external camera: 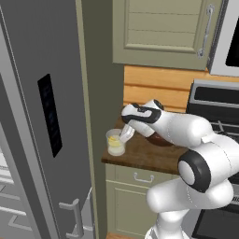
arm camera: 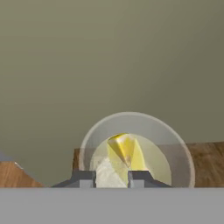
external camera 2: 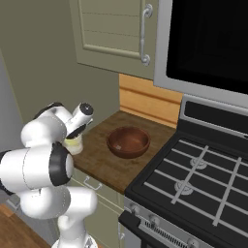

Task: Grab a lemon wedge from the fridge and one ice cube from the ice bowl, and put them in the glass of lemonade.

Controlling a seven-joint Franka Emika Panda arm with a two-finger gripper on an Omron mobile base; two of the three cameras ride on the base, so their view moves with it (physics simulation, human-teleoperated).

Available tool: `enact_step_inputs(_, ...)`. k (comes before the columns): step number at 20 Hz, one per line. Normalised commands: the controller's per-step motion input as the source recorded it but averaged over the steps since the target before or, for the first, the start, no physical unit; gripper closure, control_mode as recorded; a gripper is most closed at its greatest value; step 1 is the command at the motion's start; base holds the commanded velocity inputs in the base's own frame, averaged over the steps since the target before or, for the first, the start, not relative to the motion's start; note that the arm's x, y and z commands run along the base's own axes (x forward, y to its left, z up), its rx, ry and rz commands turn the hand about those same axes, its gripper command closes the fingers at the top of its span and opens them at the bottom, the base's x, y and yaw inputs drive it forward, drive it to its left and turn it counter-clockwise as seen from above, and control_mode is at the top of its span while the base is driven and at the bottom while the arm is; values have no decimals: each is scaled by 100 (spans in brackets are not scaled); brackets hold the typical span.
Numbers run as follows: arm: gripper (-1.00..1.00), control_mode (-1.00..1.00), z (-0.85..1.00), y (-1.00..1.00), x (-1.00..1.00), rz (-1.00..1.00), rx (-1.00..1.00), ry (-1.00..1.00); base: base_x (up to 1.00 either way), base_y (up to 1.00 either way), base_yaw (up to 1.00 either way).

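Observation:
The glass of lemonade (external camera: pixel 115 142) (external camera 2: pixel 73 144) stands on the wooden counter's left end, beside the fridge (external camera: pixel 42 70). My gripper (external camera: pixel 126 135) dips over its rim from the right. In the hand view the glass (arm camera: pixel 131 116) lies straight ahead, and the yellow lemon wedge (arm camera: pixel 124 151) rests inside it in the pale liquid. The gripper (arm camera: pixel 111 177) is shut on a small whitish lump, the ice cube (arm camera: pixel 107 171), held just over the glass's opening. The brown ice bowl (external camera 2: pixel 128 142) sits mid-counter behind my arm and looks empty.
The fridge door (external camera: pixel 28 154) stands open at the left, close to the counter's end. A black stove (external camera 2: pixel 203 169) adjoins the counter on the right. Beige wall cabinets (external camera: pixel 163 28) hang above, and a drawer (external camera: pixel 142 176) sits below the counter.

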Motion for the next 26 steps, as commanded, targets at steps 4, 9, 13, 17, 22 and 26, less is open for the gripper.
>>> enact_step_inputs(4, 100, -100, -3, 15, 2, 1, 0, -2, 0, 0, 0)
enact_step_inputs(9, 100, -100, -5, 5, 11, 1, 0, -2, 0, 0, 0)
enact_step_inputs(13, 100, -100, -7, 0, 19, 1, 0, -2, 0, 0, 0)
enact_step_inputs(17, 100, -100, -8, 0, 13, 1, 0, -2, 0, 0, 0)
enact_step_inputs(22, 100, -100, 0, 0, 3, 1, 0, -3, 0, 0, 0)
enact_step_inputs(26, -100, -100, 0, 1, 5, 1, 0, -2, 0, 0, 0)
